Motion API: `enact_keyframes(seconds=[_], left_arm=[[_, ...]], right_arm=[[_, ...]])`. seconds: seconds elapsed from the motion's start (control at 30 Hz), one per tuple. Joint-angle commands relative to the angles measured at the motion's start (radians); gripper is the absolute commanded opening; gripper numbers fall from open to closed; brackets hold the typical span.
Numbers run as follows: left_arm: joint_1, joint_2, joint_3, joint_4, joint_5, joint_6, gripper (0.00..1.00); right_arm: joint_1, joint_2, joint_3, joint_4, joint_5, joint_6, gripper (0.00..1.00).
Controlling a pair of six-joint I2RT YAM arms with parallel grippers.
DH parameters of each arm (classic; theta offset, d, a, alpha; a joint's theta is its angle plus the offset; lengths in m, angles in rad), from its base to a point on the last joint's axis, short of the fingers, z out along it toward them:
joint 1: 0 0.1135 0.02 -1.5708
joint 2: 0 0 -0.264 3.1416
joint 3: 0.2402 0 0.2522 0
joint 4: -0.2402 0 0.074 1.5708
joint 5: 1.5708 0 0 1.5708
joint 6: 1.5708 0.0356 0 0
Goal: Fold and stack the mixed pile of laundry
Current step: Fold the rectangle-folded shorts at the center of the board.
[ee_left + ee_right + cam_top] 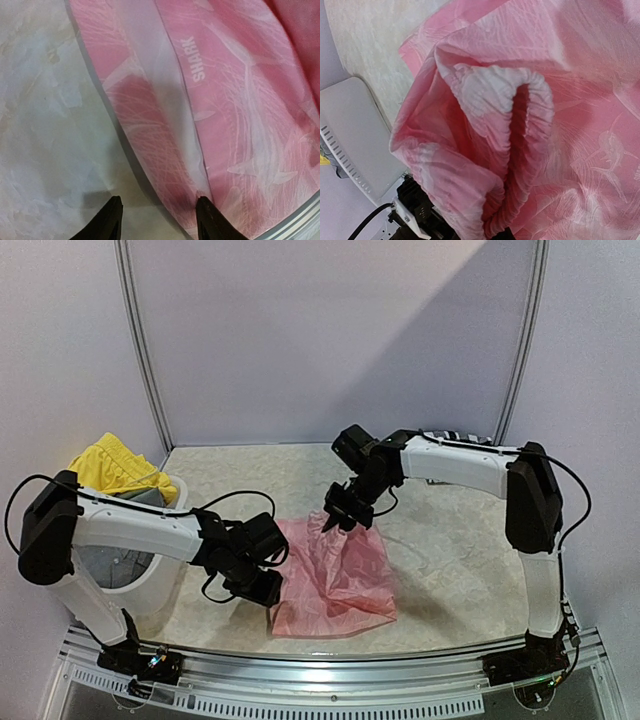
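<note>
One pink piece [335,575] on desk [450,560], white "SHARK" [194,59] just ahead of left tool [159,220], fingers apart astride its edge, w/ right tool [338,520] clamped on its bunched elastic hem.

The pink piece [335,570] is seen as thin, half-sheer cloth, creased, with a gathered elastic band. The table [450,540] is finished matt and marbled. The basket [150,585] is made of smooth plastic.
</note>
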Motion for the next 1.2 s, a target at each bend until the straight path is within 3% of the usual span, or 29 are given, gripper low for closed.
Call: enact_keyframes(seconds=[0.0,0.3,0.53,0.6,0.87,1.17], left_arm=[[0.013,-0.043,-0.006,-0.009,-0.014,-0.020,0.50],[0.013,-0.224,0.003,-0.166,-0.132,-0.061,0.51],[0.017,-0.423,0.041,-0.301,-0.251,-0.052,0.55],[0.017,-0.430,0.078,-0.300,-0.252,-0.016,0.56],[0.017,-0.240,0.295,-0.267,-0.203,0.122,0.55],[0.020,0.050,0.412,-0.178,-0.080,0.157,0.50]], right_arm=[[0.020,0.060,0.015,0.044,-0.043,-0.003,0.08],[0.056,0.119,0.019,0.173,-0.158,-0.011,0.34],[0.065,0.131,0.045,0.317,-0.272,-0.059,0.66],[0.066,0.126,0.078,0.317,-0.287,-0.096,0.70],[0.005,0.037,0.093,0.202,-0.240,-0.267,0.79],[-0.159,-0.219,-0.233,0.182,-0.115,-0.389,0.80]])
